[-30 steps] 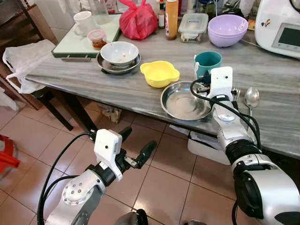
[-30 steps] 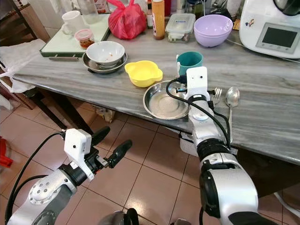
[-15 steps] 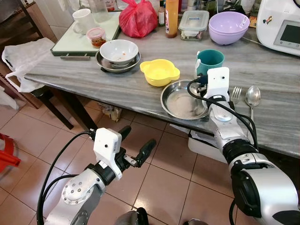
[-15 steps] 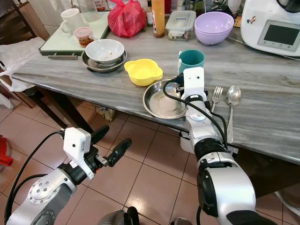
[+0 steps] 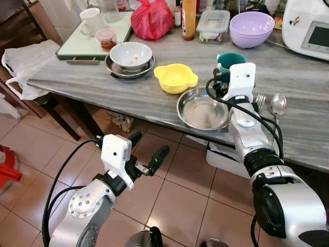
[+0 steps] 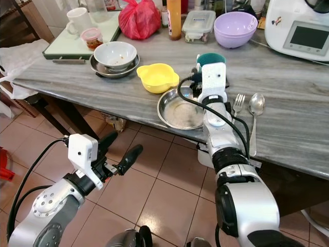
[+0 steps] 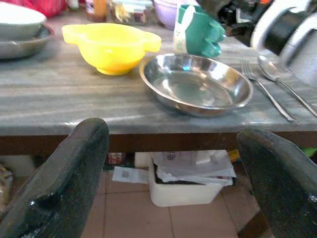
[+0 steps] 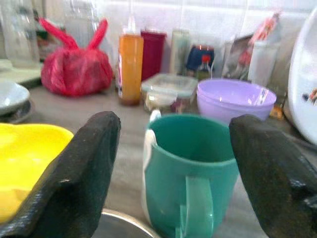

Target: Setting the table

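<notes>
**Kid:** Green cup, is that what you want?

**Me:** Yes. My right hand [image 8: 168,173] is open, with its two black fingers [image 8: 79,168] on each side of the round teal-green mug with a handle [image 8: 190,168]. I am not touching it yet. The mug stands on the grey streaked stone worktop [image 5: 128,95], just behind the shiny round metal plate [image 5: 202,109].

**Kid:** And your other hand?

**Me:** My left hand [image 5: 146,157] is open too. It holds nothing and is held a little above table height, over the tiled floor [image 5: 180,195], in front of the worktop.

**Kid:** Is the table set?

**Me:** I think it is partly done. The plate is near the edge, and the silver fork [image 5: 260,101] and silver spoon [image 5: 276,107] lie side by side next to it. The mug needs its spot, I guess.

**Kid:** How many things?

**Me:** One plate, one fork, one spoon, one teal mug. Also one small yellow bowl with two ears [image 5: 176,78], two big purple bowls, stacked, and one white bowl [image 5: 130,55] sitting on a metal dish.
</notes>
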`<state>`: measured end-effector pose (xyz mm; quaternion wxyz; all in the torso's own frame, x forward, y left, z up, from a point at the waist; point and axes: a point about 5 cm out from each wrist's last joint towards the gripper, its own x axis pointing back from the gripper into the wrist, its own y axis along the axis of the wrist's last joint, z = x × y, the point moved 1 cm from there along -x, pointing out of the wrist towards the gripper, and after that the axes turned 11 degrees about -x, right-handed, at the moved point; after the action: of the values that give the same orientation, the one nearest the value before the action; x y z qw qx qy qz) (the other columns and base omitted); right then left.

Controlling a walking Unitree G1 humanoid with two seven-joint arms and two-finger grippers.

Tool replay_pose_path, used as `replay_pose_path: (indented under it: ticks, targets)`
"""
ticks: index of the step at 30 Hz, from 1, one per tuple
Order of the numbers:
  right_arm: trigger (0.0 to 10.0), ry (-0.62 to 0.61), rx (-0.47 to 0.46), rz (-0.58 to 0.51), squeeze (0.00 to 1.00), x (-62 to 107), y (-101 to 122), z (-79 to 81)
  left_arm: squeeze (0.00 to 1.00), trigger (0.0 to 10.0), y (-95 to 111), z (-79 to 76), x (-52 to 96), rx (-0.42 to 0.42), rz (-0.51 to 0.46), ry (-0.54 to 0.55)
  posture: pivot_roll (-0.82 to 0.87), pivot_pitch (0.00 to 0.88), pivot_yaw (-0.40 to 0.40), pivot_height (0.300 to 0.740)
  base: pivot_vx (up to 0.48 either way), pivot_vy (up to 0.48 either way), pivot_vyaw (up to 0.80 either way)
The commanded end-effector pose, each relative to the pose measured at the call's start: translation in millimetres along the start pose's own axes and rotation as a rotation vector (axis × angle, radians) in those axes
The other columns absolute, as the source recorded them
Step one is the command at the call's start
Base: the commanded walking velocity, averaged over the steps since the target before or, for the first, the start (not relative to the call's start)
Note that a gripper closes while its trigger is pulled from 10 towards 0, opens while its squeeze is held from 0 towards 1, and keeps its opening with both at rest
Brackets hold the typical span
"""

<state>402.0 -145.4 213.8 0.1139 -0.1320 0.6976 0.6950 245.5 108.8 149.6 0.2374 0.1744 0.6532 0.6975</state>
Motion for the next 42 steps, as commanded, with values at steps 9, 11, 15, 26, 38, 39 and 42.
replay_pose_path:
  ticks: [9, 11, 15, 26, 38, 39, 42]
  targets:
    - [10.0, 0.052, 0.063, -0.067, 1.00, 24.0, 4, 6.0, 0.00, 10.0, -2, 16.2, -2.4, -0.032, -0.022, 0.079, -0.02, 0.059, 0.075, 0.740, 0.000, 0.000, 0.00]
    - [10.0, 0.055, 0.070, -0.062, 1.00, 31.5, 3, 3.3, 0.00, 10.0, -2, 19.0, -1.6, -0.040, -0.027, 0.105, -0.03, 0.056, 0.075, 0.740, 0.000, 0.000, 0.00]
    - [10.0, 0.076, 0.082, -0.037, 1.00, 45.8, -2, 1.4, 0.00, 10.0, -6, 26.4, -0.7, -0.070, -0.012, 0.181, -0.04, 0.055, 0.084, 0.740, 0.000, 0.000, 0.00]
    - [10.0, 0.160, 0.062, 0.035, 1.00, 79.3, -5, 7.6, 0.00, 10.0, -9, 43.3, -1.8, -0.126, -0.003, 0.336, -0.05, 0.056, 0.088, 0.740, 0.000, 0.000, 0.00]
    - [10.0, 0.183, 0.057, 0.111, 0.55, 100.9, -9, 5.1, 0.00, 10.0, -17, 52.4, 5.0, -0.157, 0.042, 0.474, -0.06, 0.064, 0.086, 0.740, 0.000, 0.000, 0.00]
    - [10.0, 0.187, 0.053, 0.122, 0.15, 102.1, -9, 5.7, 0.00, 10.0, -17, 52.5, 5.4, -0.164, 0.039, 0.483, -0.06, 0.064, 0.087, 0.740, 0.000, 0.000, 0.00]
    - [10.0, 0.198, 0.043, 0.135, 0.00, 103.6, -9, 8.4, 0.00, 10.0, -17, 55.8, 8.5, -0.181, 0.036, 0.522, -0.06, 0.064, 0.087, 0.740, 0.000, 0.000, 0.00]
